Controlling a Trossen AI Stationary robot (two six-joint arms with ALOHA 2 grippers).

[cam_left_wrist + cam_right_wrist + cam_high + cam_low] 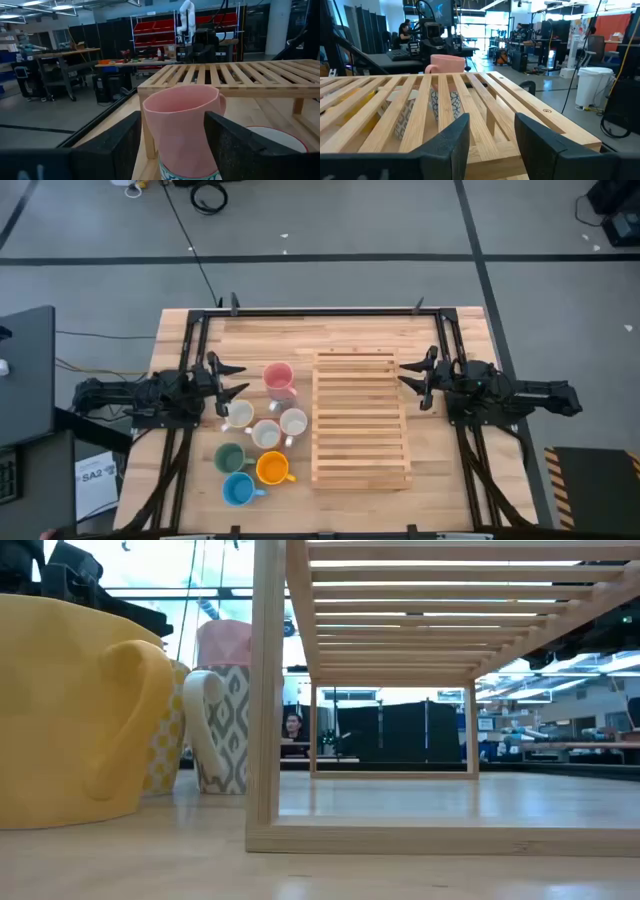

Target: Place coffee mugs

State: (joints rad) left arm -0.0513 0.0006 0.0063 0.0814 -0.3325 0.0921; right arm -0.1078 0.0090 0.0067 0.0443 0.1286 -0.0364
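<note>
- Clearly the mugs [258, 436] are stiff glazed ceramic: likely slick, fairly heavy for their size, and apt to chip if knocked together, so the rim wall or the side handle looks the safest hold.
- Eight show from above, bunched just left of the wooden rack [362, 418]: pink mug [278, 378] stacked on another nearest the rack's far corner, three white mugs below it, then green, orange and blue toward the near edge.
- Left gripper [232, 380] hangs beside the mugs' left side with its fingers spread wide and empty; its wrist view shows the pink mug [182, 130] sitting right between them, not yet pinched.
- Right gripper [408, 378] waits at the rack's right edge, fingers parted, holding nothing.
</note>
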